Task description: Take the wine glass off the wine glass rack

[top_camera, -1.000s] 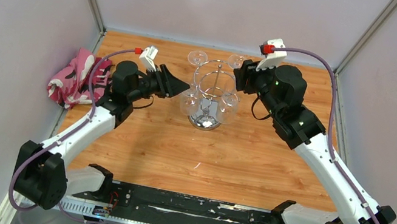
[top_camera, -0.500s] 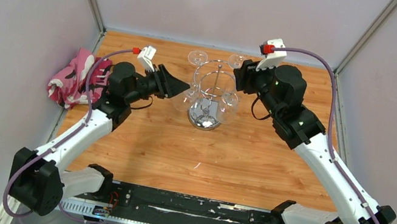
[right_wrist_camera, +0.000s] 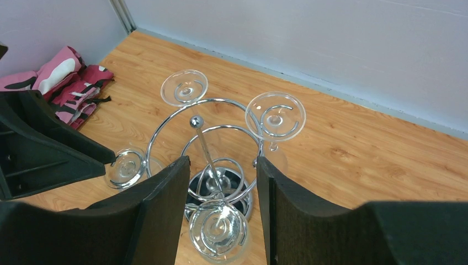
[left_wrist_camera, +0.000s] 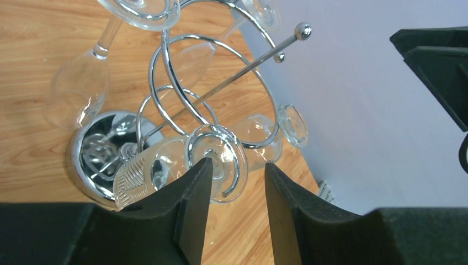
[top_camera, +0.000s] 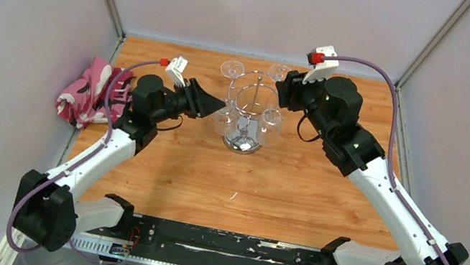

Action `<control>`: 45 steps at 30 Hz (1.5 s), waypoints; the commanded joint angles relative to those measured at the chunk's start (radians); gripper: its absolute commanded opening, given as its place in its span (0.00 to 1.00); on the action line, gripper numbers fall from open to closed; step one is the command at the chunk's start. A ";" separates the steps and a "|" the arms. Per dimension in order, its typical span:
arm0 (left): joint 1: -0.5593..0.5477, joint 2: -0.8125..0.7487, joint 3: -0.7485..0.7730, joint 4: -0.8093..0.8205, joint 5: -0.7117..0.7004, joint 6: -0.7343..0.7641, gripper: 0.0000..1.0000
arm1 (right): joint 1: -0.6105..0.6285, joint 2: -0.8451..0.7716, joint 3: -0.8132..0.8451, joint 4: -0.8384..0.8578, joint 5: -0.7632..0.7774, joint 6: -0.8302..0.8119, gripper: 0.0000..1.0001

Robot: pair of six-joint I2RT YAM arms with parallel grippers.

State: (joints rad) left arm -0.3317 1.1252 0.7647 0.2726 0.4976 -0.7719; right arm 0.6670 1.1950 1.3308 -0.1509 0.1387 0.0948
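- The left claw (top_camera: 221, 104) has its fingers apart and clamps nothing. It reaches in roughly level from the rack's left side, so its gap lines up with the foot of the nearest wine glass (left_wrist_camera: 218, 160).
- That wine glass hangs upside down, with its foot caught in a curled hook (left_wrist_camera: 244, 163) of the wine glass rack (top_camera: 252, 99) and its bowl pointing down toward the mirror base. I judge this explains the sideways approach: the foot has to slide out along the hook's opening rather than lift straight up.
- The right claw (right_wrist_camera: 222, 165) is also spread and empty. It is poised above the rack's far right side, looking down along the central pole (right_wrist_camera: 203, 143), probably to steady the rack or simply to wait.
- Three other glasses (right_wrist_camera: 275, 117) hang on the remaining hooks.
- The rack stands on the desk (top_camera: 244, 185), well apart from a pink cloth (top_camera: 86, 92) by the left wall.
- I cannot tell whether the left fingers touch the foot or the hook.
- The stem is lost behind the near finger, and from overhead the clear bowls blur into the chrome wire.
- The right claw's own fingers mask both flanks of the rack in its view.
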 commanded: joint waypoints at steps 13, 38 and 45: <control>-0.012 -0.153 0.024 -0.142 -0.125 0.064 0.49 | -0.011 0.016 -0.006 0.014 -0.039 0.022 0.52; -0.038 -0.066 0.010 -0.179 -0.138 0.046 0.50 | -0.011 -0.008 -0.011 0.012 -0.024 0.021 0.53; -0.050 -0.035 0.046 -0.161 -0.131 0.047 0.50 | -0.011 -0.010 -0.013 0.014 -0.022 0.019 0.53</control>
State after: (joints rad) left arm -0.3687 1.0836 0.7685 0.0792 0.3622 -0.7300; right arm 0.6670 1.2087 1.3304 -0.1497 0.1120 0.1085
